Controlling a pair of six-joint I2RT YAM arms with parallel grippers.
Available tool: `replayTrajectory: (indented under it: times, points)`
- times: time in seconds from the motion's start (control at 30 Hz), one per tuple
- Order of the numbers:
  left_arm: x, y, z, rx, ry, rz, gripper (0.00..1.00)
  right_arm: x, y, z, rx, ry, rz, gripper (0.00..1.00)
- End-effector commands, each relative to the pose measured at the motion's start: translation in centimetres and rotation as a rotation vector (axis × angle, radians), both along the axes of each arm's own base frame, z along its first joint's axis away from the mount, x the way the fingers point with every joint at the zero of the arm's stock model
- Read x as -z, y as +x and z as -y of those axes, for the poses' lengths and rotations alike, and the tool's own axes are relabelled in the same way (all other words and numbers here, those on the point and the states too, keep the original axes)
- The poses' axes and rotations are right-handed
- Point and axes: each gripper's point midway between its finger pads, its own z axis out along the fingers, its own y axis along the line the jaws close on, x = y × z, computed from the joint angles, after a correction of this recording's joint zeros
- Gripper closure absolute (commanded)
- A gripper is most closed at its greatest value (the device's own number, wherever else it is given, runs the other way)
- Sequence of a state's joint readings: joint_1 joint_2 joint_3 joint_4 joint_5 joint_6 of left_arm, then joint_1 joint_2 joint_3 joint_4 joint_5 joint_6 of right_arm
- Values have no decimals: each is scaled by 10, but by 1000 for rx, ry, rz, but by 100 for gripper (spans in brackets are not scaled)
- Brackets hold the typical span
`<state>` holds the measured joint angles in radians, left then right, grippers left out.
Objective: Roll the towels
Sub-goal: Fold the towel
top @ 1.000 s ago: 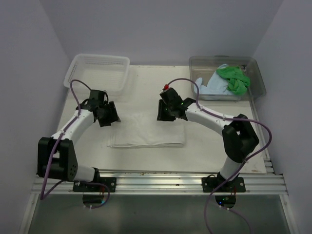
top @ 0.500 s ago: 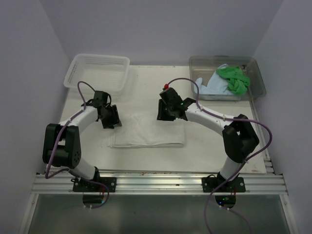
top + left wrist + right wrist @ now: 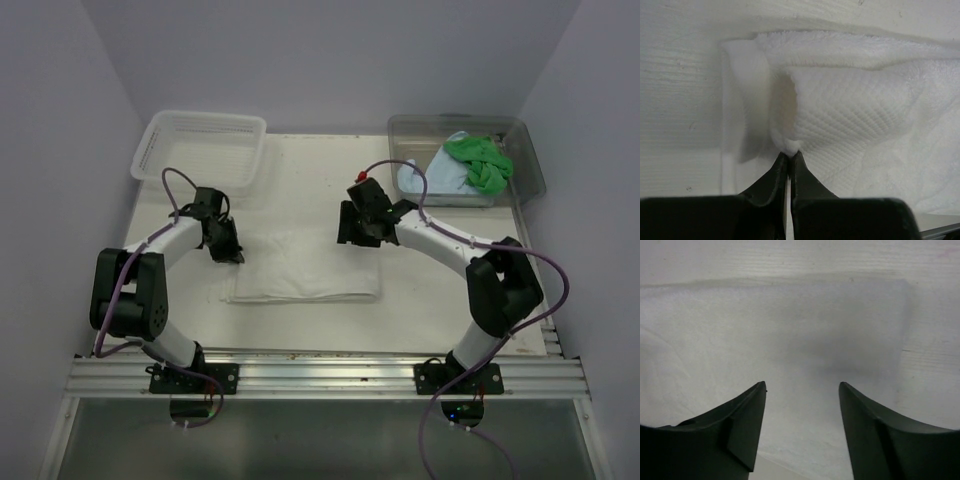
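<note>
Your left tool is pinched fully closed on a small raised fold of the white towel, at the towel's far-left corner. The cloth bunches up just ahead of the fingertips, with a loose flap curling over to the left of the grip.

Your right tool has its jaws standing well apart and grips nothing. Between them you see only the flat surface of the same towel near its far-right corner. You cannot tell from the wrist view whether the fingertips touch the cloth.

The white towel lies folded flat on the desk between the two arms, with its long side running left to right.

Beyond your left tool, at the far-left corner of the desk, the white lattice basket sits apart from the towel. At the far-right corner the clear plastic tub holds the green towel, crumpled on top of the light blue towel. The tub is beyond your right arm and well apart from the white towel. A purple cable arches over the right arm toward the tub.
</note>
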<state>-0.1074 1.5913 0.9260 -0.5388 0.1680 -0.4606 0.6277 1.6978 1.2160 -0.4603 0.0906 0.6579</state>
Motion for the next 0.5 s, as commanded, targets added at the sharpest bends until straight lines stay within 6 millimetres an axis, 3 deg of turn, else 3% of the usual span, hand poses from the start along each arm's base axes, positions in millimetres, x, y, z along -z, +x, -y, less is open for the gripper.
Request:
replayTrajectory:
  times: [0.0,0.17,0.47]
  points:
    - [-28,19,2,2,-7,95,100,-1,-3,36,35,-47,-2,32]
    - [-43,23,-4,-25,21,121,100,22,-16,64,47,-38,-73,23]
    - [-48,22,-4,-49,18,124,100,48,-30,55,-1,45,-123,28]
